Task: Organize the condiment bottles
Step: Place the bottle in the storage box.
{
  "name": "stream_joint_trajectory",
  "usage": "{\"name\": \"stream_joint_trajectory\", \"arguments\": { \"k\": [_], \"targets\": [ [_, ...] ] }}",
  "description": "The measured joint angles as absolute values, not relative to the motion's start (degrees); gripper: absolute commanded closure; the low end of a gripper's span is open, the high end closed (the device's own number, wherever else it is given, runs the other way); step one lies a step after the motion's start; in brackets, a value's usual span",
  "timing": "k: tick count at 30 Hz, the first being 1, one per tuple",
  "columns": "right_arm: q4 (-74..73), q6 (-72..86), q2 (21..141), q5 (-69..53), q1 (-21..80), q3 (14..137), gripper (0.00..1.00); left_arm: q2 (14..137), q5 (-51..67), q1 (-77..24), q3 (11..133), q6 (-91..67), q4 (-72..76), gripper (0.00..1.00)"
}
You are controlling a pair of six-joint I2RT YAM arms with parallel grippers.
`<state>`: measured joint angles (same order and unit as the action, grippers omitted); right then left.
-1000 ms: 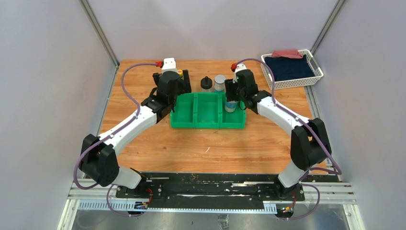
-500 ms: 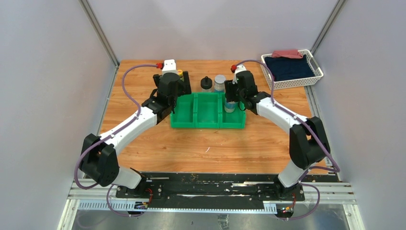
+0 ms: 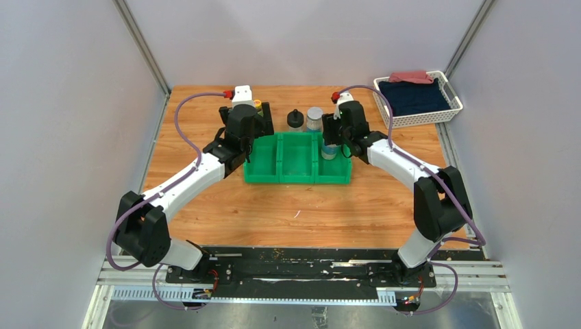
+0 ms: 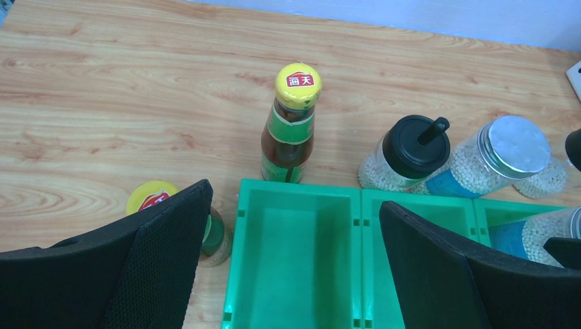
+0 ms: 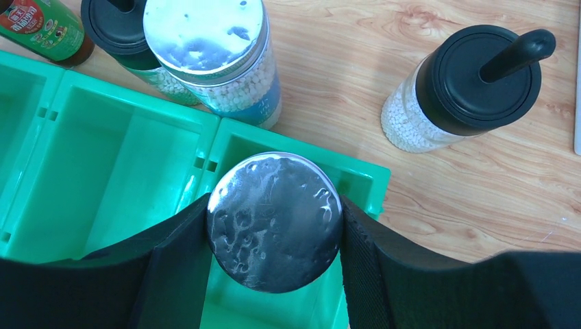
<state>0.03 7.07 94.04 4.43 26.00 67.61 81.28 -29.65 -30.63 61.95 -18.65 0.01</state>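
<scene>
On the table [image 3: 288, 205] we see the right end effector [image 5: 274, 218] pinching a silver-lidded shaker [image 5: 277, 229], the left end effector [image 4: 294, 205] spread.

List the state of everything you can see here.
green bin, left and middle compartments empty
held shaker, upright, in right compartment
right pincer, shut on held shaker
left pincer, open, empty
second shaker, upright behind bin
knob-lid jars, upright, lids on
brown bottles, upright, capped

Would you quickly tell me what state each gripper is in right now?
Left gripper: open, holding nothing.
Right gripper: closed on a silver-lidded shaker.
</scene>
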Motion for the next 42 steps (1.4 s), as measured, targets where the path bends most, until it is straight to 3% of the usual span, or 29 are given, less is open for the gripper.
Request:
{"name": "stream_joint_trajectory", "arguments": {
  "k": [36, 37, 42],
  "targets": [
    [0.69, 6.33, 94.67, 4.47, 25.80, 67.61, 1.00, 81.34, -29.58, -30.63, 61.06, -18.65, 1.58, 0.00],
    [0.69, 6.33, 94.70, 4.47, 25.78, 67.61, 0.97, 81.38, -29.58, -30.63, 61.06, -18.65, 1.67, 0.00],
    [0.86, 6.33, 94.80, 4.47, 25.76, 67.61, 0.41, 81.71, -29.56, -30.63, 61.06, -18.65, 1.67, 0.00]
  ]
}}
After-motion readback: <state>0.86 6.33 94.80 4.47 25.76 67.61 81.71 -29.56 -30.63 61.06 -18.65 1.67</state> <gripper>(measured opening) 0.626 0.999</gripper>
